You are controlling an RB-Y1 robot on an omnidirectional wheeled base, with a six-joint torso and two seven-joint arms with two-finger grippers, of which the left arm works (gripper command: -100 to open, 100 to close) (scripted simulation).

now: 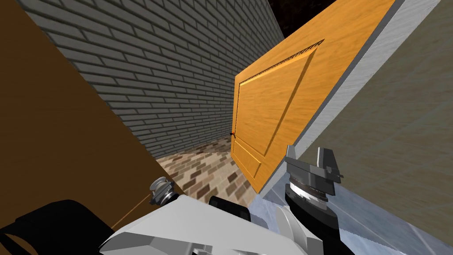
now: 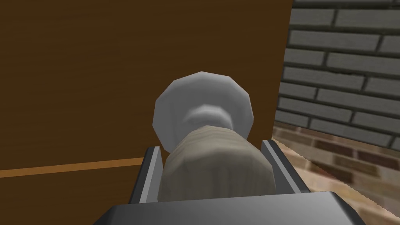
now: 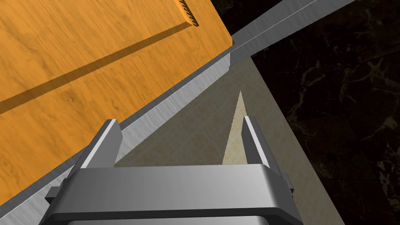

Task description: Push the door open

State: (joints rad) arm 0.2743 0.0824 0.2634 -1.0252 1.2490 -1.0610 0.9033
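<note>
A dark brown door [image 1: 53,133] stands along my left side, with a thin lighter line across its face. Its handle [image 2: 215,164] is a beige-grey stub on a round grey plate [image 2: 203,101]; the same handle [image 1: 161,189] shows in the head view near the door's free edge. My left gripper [image 2: 211,146] is shut on the handle, one finger pressing each side. An orange panelled door [image 1: 270,115] in a grey frame [image 1: 354,75] stands ahead on the right. My right gripper [image 1: 308,155] hangs open by that frame, its fingers [image 3: 111,133] holding nothing.
A grey brick wall [image 1: 168,75] runs ahead between the two doors, above a brown brick-patterned floor [image 1: 203,170]. A beige wall [image 1: 398,133] lies to the right of the grey frame. A black area [image 1: 301,13] shows above the orange door.
</note>
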